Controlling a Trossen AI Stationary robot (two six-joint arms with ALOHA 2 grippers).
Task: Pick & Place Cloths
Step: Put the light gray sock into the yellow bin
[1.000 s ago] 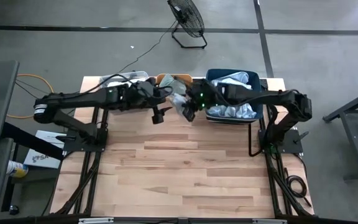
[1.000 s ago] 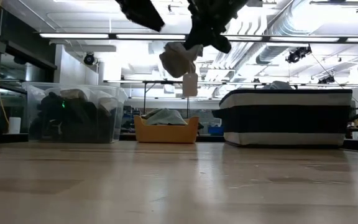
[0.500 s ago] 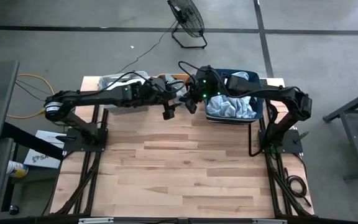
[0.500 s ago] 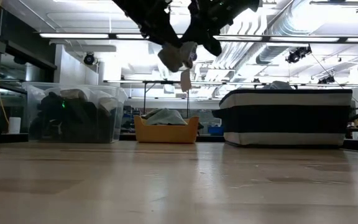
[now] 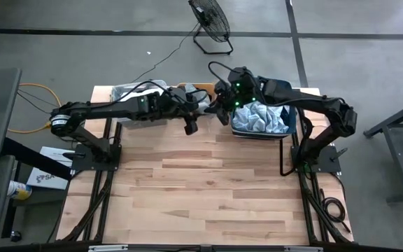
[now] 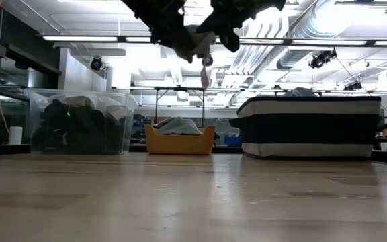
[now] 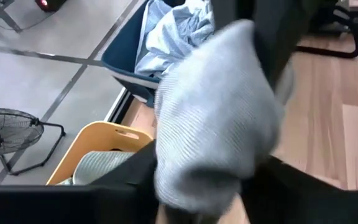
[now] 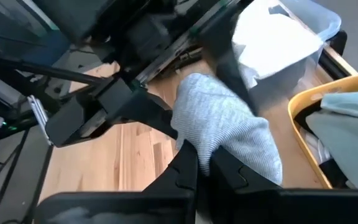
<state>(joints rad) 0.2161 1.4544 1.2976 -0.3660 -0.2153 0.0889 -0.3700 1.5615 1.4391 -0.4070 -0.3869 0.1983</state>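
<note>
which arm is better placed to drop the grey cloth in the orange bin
Either could, slightly the left. The right gripper pinches the grey cloth while the left gripper closes around it above the table's far edge, and the left arm lies alongside the orange bin.

1. Around the orange bin (image 5: 187,88), the air above is crowded: the left gripper (image 5: 200,106) and right gripper (image 5: 219,112) meet there over a grey cloth (image 8: 225,127).
2. Beside it, the clear bin (image 5: 135,92) and navy bin (image 5: 289,105) wall off both flanks.
3. In front of it, the table (image 5: 201,189) lies open.
</note>
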